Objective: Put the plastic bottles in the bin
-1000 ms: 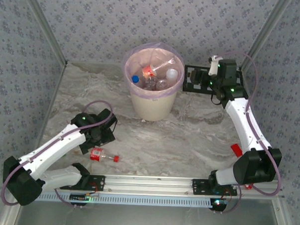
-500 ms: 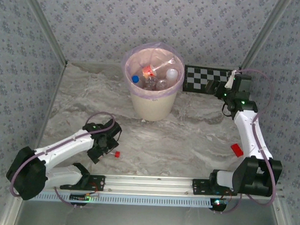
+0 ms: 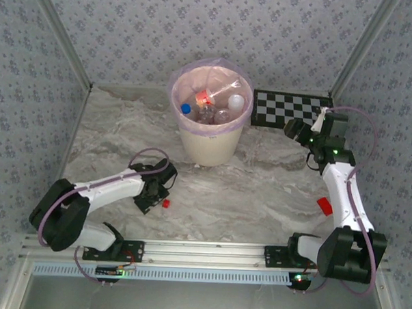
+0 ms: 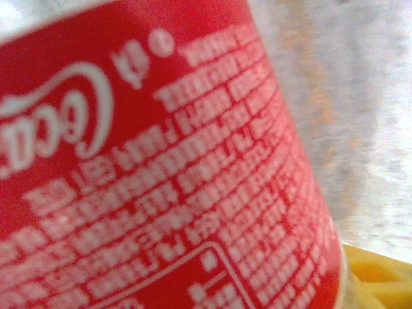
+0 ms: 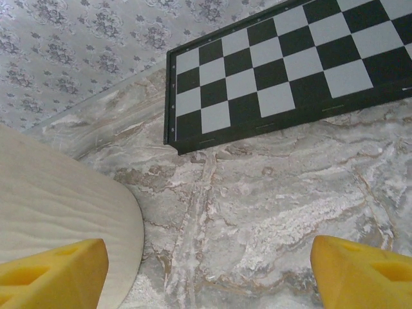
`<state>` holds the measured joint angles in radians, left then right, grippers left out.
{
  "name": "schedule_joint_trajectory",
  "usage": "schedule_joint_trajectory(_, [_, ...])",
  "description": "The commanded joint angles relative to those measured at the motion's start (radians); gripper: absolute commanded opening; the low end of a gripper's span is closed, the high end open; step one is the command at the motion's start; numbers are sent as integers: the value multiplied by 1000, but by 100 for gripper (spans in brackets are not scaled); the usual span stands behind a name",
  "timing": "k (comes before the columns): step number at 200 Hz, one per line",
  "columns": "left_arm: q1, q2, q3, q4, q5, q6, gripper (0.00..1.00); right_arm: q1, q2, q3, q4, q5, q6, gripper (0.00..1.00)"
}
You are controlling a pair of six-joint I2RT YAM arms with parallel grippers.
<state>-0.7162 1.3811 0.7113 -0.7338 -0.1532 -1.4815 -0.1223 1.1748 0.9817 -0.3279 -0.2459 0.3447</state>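
One bottle (image 4: pixel 161 174) lies on the tabletop (image 3: pixel 259 191) in front of the bin (image 3: pixel 208 146) and to its left. Its red cap (image 3: pixel 165 203) pokes out from under the left jaws. Up close it is clear plastic wrapped in a red label with white print. I cannot tell whether the left jaws have closed on it. It looks empty, so probably light, thin-walled, slick and apt to dent or roll; the labelled middle seems the best hold. Several bottles (image 3: pixel 211 105) already sit inside the bin. Right of the bin, by the checkerboard (image 3: pixel 290 107), the right jaws stand wide with nothing between.
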Motion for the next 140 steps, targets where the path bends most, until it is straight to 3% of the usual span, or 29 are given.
schedule_joint_trajectory(1, [6,18,41,19,-44,37,60,-19,-43,-17,-29,-22,27,84])
schedule_joint_trajectory(37, [3,-15,93,-13,-120,96,52,-22,-97,-18,-18,-56,60,84])
schedule_joint_trajectory(60, [3,-93,153,-60,-226,228,46,-17,-118,9,-3,-118,62,83])
schedule_joint_trajectory(95, [3,-299,239,47,-309,705,37,54,-86,176,-36,-352,-18,82])
schedule_joint_trajectory(110, [3,-355,303,78,-282,919,27,120,-43,320,-124,-415,-85,81])
schedule_joint_trajectory(140, [-38,-372,443,32,-193,1234,22,254,27,520,-153,-492,-129,83])
